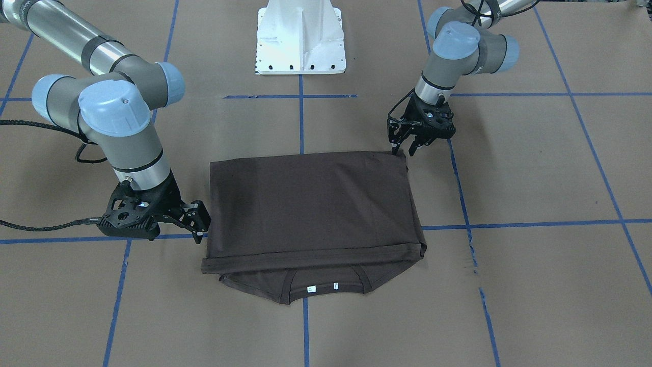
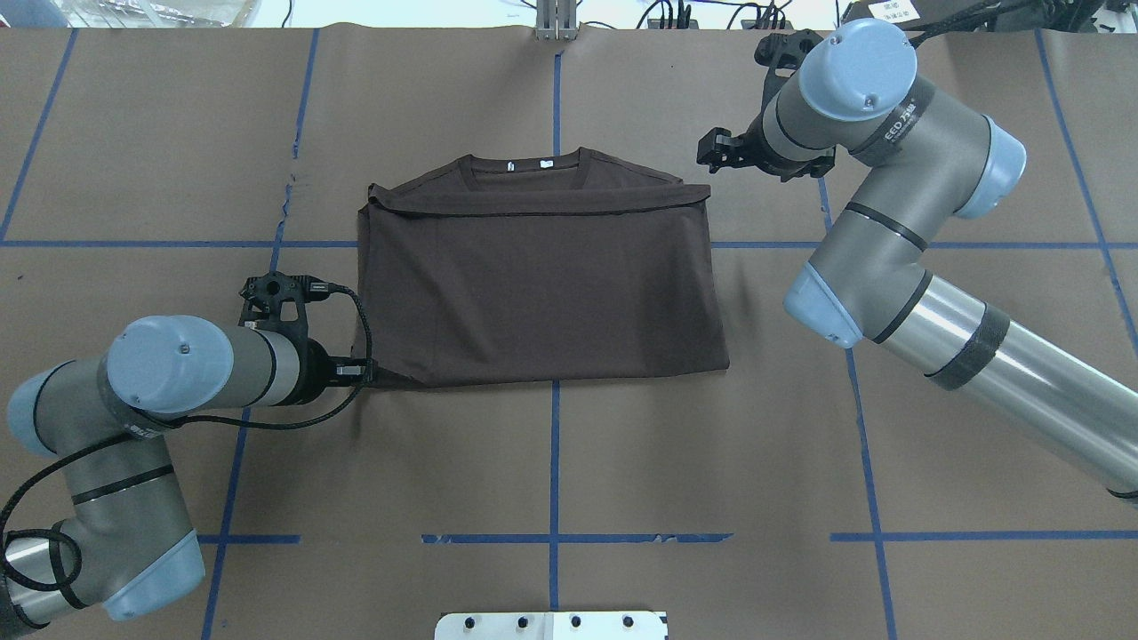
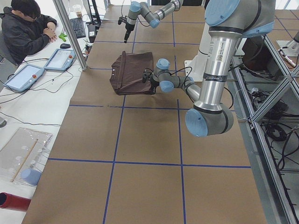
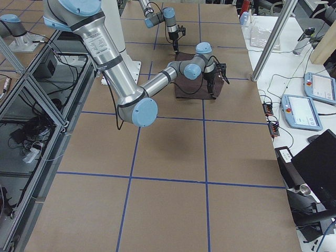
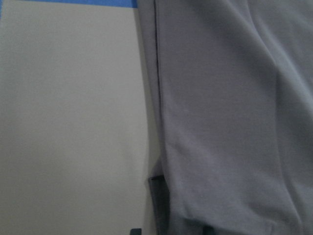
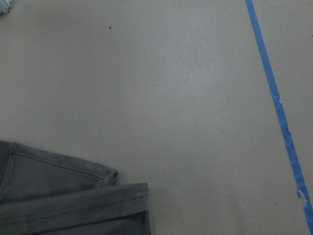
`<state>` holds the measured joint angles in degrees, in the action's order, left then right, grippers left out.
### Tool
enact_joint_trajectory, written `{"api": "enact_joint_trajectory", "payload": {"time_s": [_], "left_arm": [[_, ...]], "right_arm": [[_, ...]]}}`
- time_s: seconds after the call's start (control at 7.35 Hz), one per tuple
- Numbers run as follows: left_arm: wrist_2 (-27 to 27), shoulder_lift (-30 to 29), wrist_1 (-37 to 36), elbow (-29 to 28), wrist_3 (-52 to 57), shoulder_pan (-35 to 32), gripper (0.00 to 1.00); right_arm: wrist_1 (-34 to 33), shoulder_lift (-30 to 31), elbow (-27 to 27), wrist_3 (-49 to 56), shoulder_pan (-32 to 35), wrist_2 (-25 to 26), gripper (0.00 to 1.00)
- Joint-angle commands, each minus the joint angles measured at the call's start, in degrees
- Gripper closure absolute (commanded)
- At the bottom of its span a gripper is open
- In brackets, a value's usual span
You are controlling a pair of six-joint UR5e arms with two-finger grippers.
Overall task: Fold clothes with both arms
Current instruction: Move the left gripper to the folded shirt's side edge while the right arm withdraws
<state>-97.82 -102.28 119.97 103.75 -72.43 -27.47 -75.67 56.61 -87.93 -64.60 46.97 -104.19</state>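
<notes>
The dark brown T-shirt [image 1: 310, 204] [image 2: 542, 284] lies flat on the table. Its lower part is folded up towards the collar [image 1: 326, 285], where white neck tags show. My left gripper [image 1: 404, 149] stands upright at the shirt's corner nearest the robot's left, open, with its fingers either side of that corner. In the left wrist view the cloth [image 5: 234, 122] lies over a darker layer of cloth. My right gripper [image 1: 202, 224] [image 2: 709, 149] is raised and points down beside the shirt's far right edge, open and holding nothing. The right wrist view shows only a shirt corner [image 6: 58, 196].
The table is covered in brown paper marked with blue tape lines [image 1: 301, 122]. The white pedestal base [image 1: 300, 41] stands at the robot's edge. In the exterior left view a person [image 3: 23, 28] sits at a side desk with tablets.
</notes>
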Motion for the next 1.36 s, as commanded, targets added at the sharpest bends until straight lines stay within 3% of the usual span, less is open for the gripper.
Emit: {"api": "enact_joint_trajectory", "payload": {"time_s": [0.0,1.09,1.22], "left_arm": [[0.00,-0.11,0.00,-0.04,0.10,0.05,0.63],[0.00,-0.55,-0.08,-0.75,0.10,1.01,0.63],[0.00,-0.55,-0.08,-0.66,0.01,1.10,0.71]], "right_arm": [[0.00,0.08,0.12,0.00,-0.03,0.04,0.00],[0.09,0.08,0.56,0.09,-0.04,0.12,0.00],[0.00,0.08,0.56,0.09,-0.04,0.12,0.00]]}}
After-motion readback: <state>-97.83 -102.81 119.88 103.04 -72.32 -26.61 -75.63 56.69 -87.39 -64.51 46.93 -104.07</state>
